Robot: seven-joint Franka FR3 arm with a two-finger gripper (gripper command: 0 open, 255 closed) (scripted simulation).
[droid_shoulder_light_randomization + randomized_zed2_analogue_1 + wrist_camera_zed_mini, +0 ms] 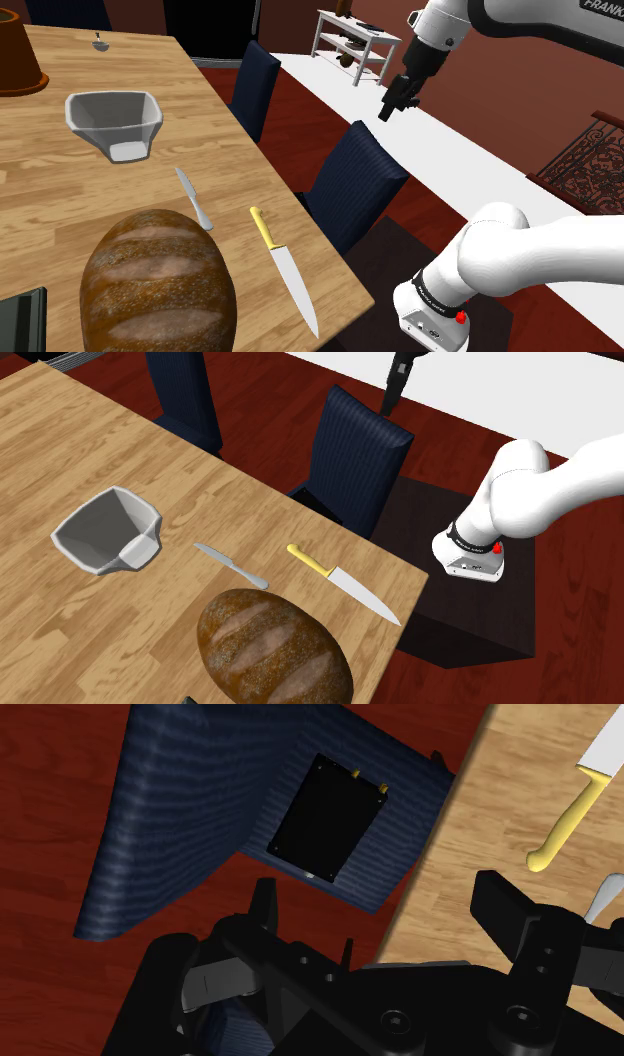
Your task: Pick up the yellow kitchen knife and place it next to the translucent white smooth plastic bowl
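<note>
The yellow-handled kitchen knife [280, 258] lies flat near the table's near corner, steel blade toward the edge; it also shows as knife [338, 579] and knife [566, 819]. The white bowl [113, 122], the same bowl [108, 532], stands farther along the table, apart from the knife. My black gripper [395, 104] hangs high in the air off the table, over a navy chair [355, 186]. In the wrist view the gripper [385, 914] is open, nothing between its fingers, the chair [250, 814] beneath it and the knife off to one side.
A grey butter knife [193, 197] lies between bowl and kitchen knife. A big bread loaf [155, 285] sits close beside the knife. A second navy chair [255, 85] stands at the table's edge. A brown pot [15, 55] is at the far corner.
</note>
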